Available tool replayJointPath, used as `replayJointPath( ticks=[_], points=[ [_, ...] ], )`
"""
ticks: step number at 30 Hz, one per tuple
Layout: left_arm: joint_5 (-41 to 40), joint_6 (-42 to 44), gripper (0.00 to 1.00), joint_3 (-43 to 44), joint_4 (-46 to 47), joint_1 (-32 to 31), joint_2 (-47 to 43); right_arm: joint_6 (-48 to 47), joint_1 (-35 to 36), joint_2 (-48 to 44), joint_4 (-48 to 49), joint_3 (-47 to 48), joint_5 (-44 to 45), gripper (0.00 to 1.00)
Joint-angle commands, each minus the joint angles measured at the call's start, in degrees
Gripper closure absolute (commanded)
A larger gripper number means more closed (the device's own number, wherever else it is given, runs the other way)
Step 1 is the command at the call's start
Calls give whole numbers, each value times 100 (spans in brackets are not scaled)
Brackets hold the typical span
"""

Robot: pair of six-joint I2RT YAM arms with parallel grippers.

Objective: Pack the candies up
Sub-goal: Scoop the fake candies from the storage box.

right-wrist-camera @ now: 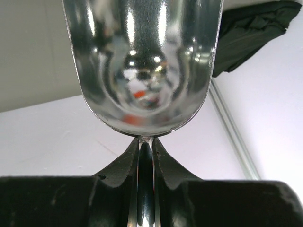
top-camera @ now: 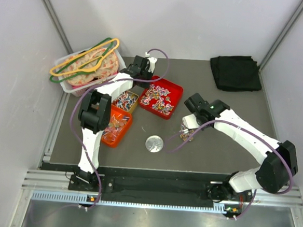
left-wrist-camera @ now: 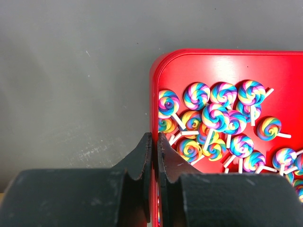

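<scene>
We see swirl candies (left-wrist-camera: 215,116) on white sticks, heaped in a red tray (left-wrist-camera: 213,53).
The left gripper (left-wrist-camera: 154,137) is clamped on the tray's rim; the right gripper (right-wrist-camera: 146,142), apart from the tray, pinches a shiny scoop (right-wrist-camera: 142,61) by its handle.

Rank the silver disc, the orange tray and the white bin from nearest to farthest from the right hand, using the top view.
Measured from the right hand:
1. The silver disc, just to its left, toward the near edge.
2. The orange tray, further left, across the table.
3. The white bin, at the far-left corner.
</scene>
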Motion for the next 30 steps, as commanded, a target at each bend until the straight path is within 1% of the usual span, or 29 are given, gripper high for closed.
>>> replayJointPath(
  ticks=[1,10,16,19,20,22,23,25,27,28,30],
  points=[
    [92,-65,100,72,368,47,-557,-169,180,92,159,10,473,100],
    [101,-73,100,90,368,47,-540,-345,233,83,221,203,702,100],
    [109,-74,100,99,376,47,-522,-302,215,13,124,836,492,100],
    [127,-65,100,116,385,47,-522,-397,128,30,378,1205,395,100],
    [179,-65,100,134,385,47,-522,-503,101,74,797,1249,429,100],
    [215,-65,100,178,403,47,-505,-870,5,188,1308,1250,534,100],
    [319,-65,100,186,394,47,-487,-977,-13,398,1737,1276,587,100],
    [399,-65,100,213,394,47,-461,-1399,-40,618,2292,1311,658,100],
    [513,-65,100,213,394,38,-452,-1715,-48,1003,3153,1425,684,100],
    [548,-65,100,222,394,38,-452,-2021,-66,1154,3452,1478,702,100],
    [750,-65,100,283,333,38,-417,-2190,-84,1618,3735,1792,650,100]
  ],
)
